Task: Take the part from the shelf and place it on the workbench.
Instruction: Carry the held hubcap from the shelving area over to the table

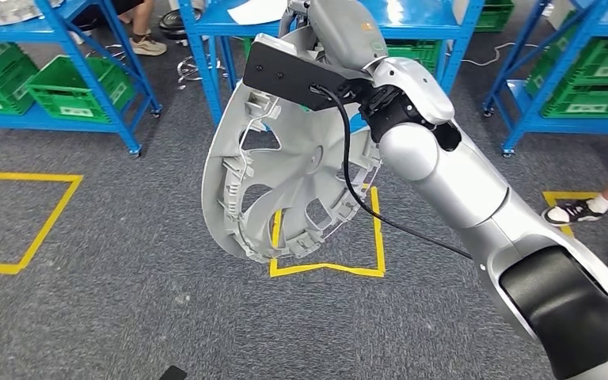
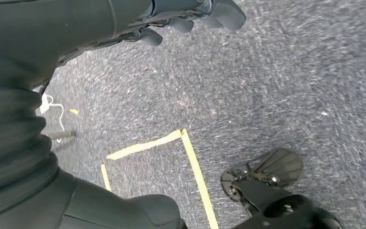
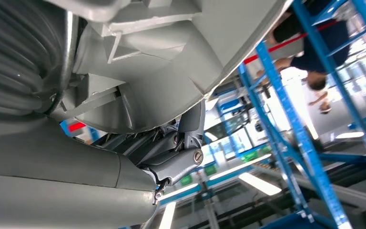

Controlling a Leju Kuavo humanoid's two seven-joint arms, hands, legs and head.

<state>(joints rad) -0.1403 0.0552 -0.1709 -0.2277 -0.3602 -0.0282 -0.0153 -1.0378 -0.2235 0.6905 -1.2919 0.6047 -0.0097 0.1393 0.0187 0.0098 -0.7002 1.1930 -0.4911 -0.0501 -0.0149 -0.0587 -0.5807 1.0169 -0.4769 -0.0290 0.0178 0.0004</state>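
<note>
**Part in hand, bench not yet reached**

The left hand (image 2: 190, 19) hangs over grey carpet, fingers curled in on nothing. The right hand (image 1: 348, 32) holds the part (image 1: 285, 182), a silver plastic wheel cover, spoked and ribbed, hanging below its fingers. Carrying seems underway; next comes finding the bench and lowering the part flat.

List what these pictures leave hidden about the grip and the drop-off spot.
- Right hand: in the head view, the arm's black bracket covers where it holds the wheel cover.
- Wheel cover rim: cut off by the edges in the right wrist view.
- Workbench: cannot be made out.
- Left hand: blurred, near the edge.
</note>
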